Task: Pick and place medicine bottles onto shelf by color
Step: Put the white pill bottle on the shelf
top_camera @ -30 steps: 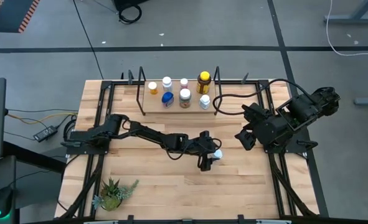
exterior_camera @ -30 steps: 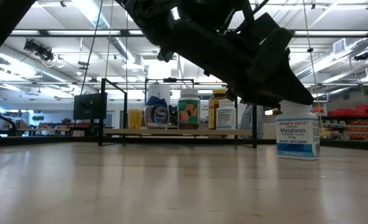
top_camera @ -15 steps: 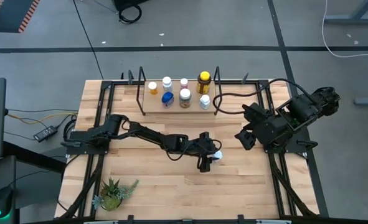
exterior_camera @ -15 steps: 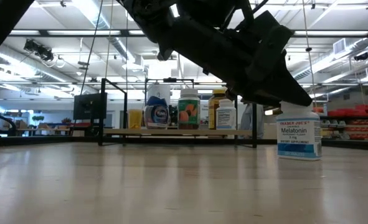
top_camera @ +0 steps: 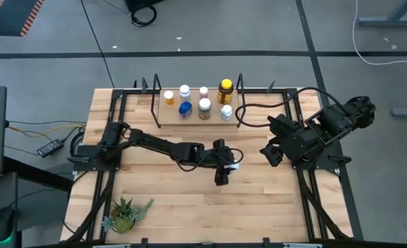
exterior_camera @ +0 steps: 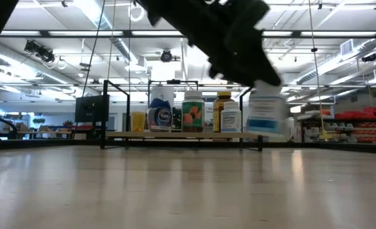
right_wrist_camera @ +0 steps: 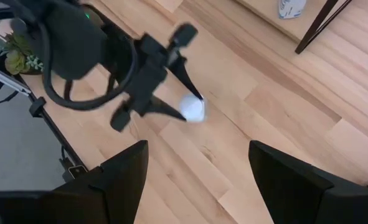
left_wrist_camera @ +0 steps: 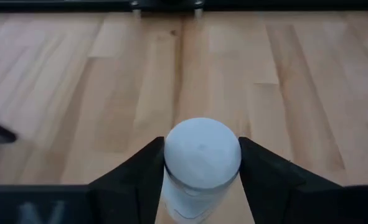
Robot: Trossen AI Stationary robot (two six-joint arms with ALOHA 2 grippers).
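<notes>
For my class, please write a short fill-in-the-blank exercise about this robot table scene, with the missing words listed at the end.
1. The left pincer is shut on a bottle with a ____ cap.
2. In the low view that bottle hangs ____ the tabletop, not on it.
3. The right pincer waits with its jaws ____.
4. The potted plant stands near the table's ____ side, far from the shelf.

Missing words: white; above; open; left

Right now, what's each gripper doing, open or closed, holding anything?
Left gripper: closed on a white bottle, lifted off the table.
Right gripper: open, empty, waiting at the table's right side.
</notes>
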